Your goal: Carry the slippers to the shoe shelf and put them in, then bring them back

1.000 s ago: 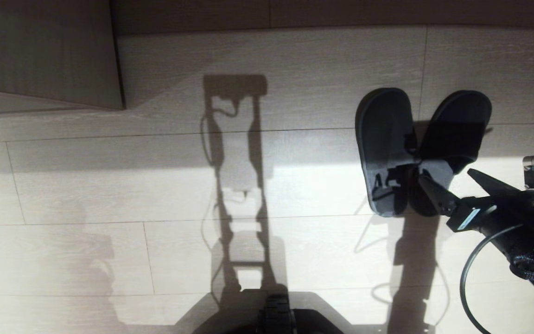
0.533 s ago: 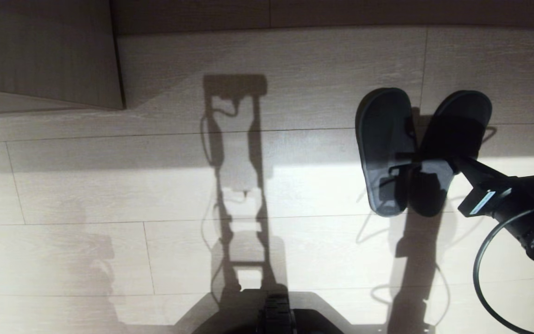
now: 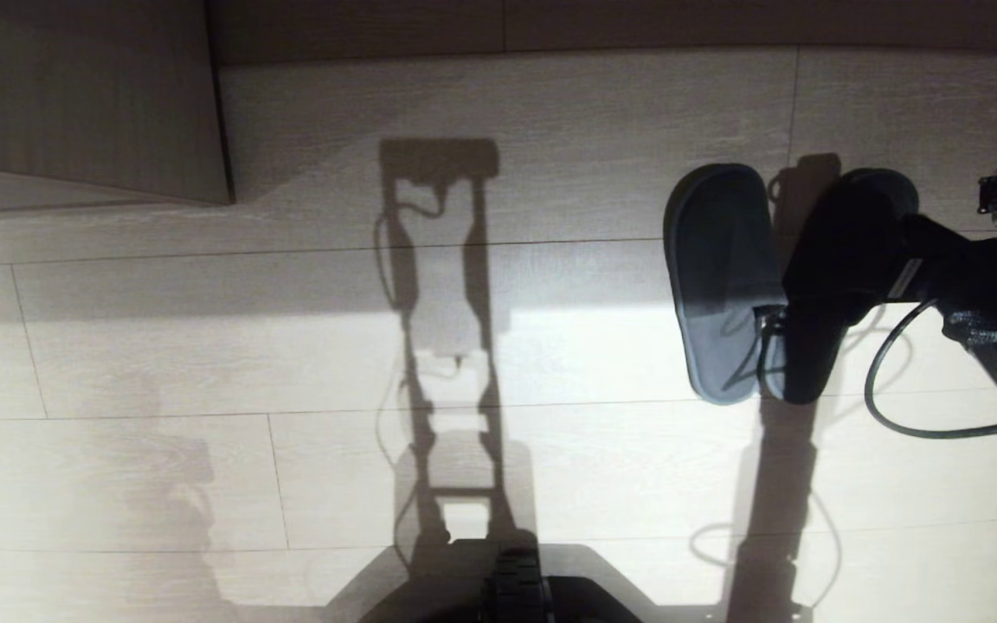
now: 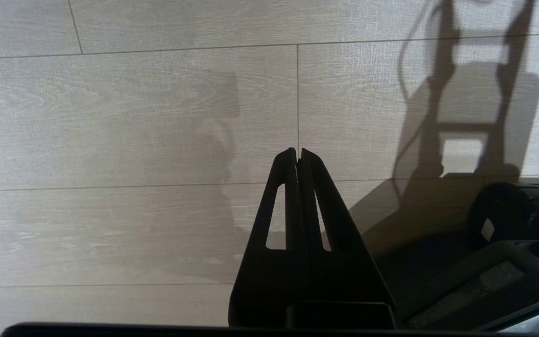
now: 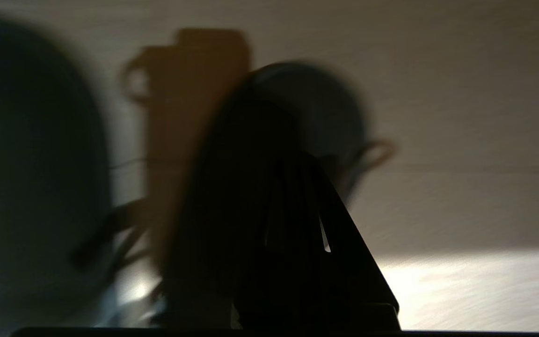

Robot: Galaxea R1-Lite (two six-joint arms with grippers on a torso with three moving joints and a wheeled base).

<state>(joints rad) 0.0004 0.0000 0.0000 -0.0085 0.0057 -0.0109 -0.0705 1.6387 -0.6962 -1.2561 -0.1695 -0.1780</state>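
Two grey-blue slippers lie side by side on the floor at the right of the head view, toes pointing away. The left slipper (image 3: 715, 277) (image 5: 31, 164) is uncovered. My right gripper (image 3: 845, 251) (image 5: 297, 161) is shut and lies over the strap of the right slipper (image 3: 806, 372), whose toe (image 5: 325, 107) shows just past the fingertips. Whether the strap is caught between the fingers is hidden in the dark. My left gripper (image 4: 297, 152) hangs shut and empty over bare floor beside the base. The shoe shelf is out of view.
A beige wood-grain furniture block (image 3: 74, 95) stands at the far left, with a dark skirting strip (image 3: 637, 26) along the back. My wheeled base (image 3: 516, 588) (image 4: 508, 220) is at the near edge. The right arm's cable (image 3: 897, 415) loops over the floor.
The right gripper went from open beside the right slipper to shut, then swung forward over the right slipper's strap. Both slippers lie where they were. The left arm has not moved.
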